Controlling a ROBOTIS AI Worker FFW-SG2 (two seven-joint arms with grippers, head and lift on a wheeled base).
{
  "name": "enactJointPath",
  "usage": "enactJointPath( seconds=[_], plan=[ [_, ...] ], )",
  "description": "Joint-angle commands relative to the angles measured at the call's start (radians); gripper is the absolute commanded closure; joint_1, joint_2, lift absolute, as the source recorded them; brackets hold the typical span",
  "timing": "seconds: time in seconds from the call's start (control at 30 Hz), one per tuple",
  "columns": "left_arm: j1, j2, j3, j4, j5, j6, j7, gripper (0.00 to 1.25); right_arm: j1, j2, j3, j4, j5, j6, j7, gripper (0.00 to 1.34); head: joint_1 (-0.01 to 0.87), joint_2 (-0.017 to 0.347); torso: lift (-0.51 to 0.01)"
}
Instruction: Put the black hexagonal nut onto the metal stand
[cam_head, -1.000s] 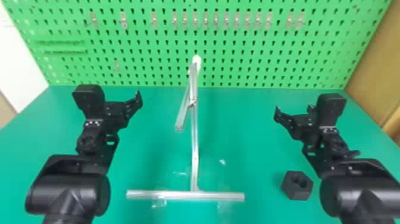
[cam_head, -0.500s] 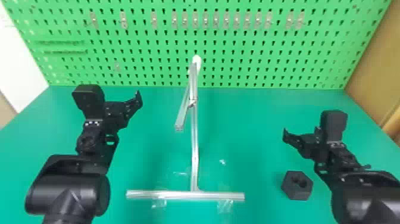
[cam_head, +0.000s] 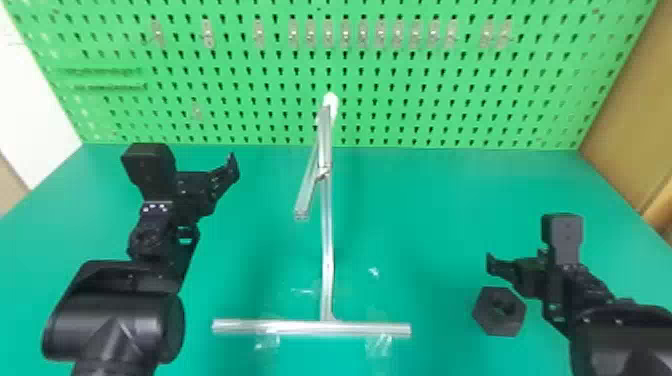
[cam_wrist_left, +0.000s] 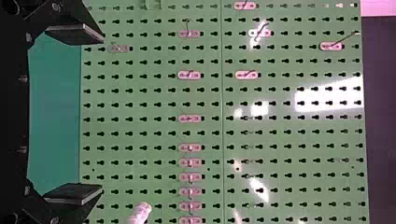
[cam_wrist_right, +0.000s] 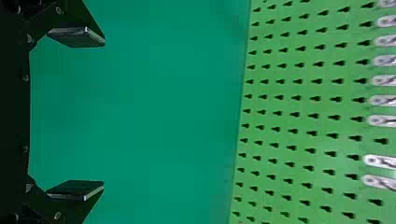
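In the head view the black hexagonal nut (cam_head: 500, 311) lies on the table at the right, its hole facing up. The metal stand (cam_head: 327, 250) rises mid-table from a crossbar base, with an angled arm and a white tip at its top. My right gripper (cam_head: 492, 265) is just beyond the nut, apart from the stand. Parked at the left of the stand is my left gripper (cam_head: 232, 170). The left wrist view has the left gripper (cam_wrist_left: 74, 114) open and holding nothing; in the right wrist view the right gripper (cam_wrist_right: 77, 114) is likewise open and bare.
A green pegboard (cam_head: 400, 100) with several small metal hooks stands along the table's (cam_head: 450, 200) back edge. Strips of clear tape (cam_head: 378, 345) lie at the stand's base. A brown panel (cam_head: 630, 110) borders the right side.
The right arm has come back toward the table's near side and a little to the right, lower in the head view and closer to the nut. The left arm, nut and stand have kept their places.
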Motion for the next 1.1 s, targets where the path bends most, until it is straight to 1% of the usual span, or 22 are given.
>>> enactJointPath(
  seconds=[0.0, 0.3, 0.73, 1.07],
  plan=[
    [0.000, 0.000, 0.000, 0.000, 0.000, 0.000, 0.000, 0.16, 0.008, -0.004, -0.012, 0.005, 0.013, 0.039, 0.008, 0.21, 0.693, 0.081, -0.001],
    [0.000, 0.000, 0.000, 0.000, 0.000, 0.000, 0.000, 0.16, 0.012, -0.007, -0.036, 0.033, 0.022, 0.079, 0.031, 0.21, 0.693, 0.081, -0.001],
    [0.002, 0.000, 0.002, 0.000, 0.000, 0.000, 0.000, 0.16, 0.020, -0.003, -0.038, 0.042, 0.030, 0.107, 0.038, 0.21, 0.693, 0.081, -0.001],
    [0.004, 0.000, 0.003, 0.000, 0.000, 0.000, 0.000, 0.16, 0.026, -0.004, -0.038, 0.041, 0.033, 0.131, 0.047, 0.21, 0.693, 0.081, -0.001]
  ],
)
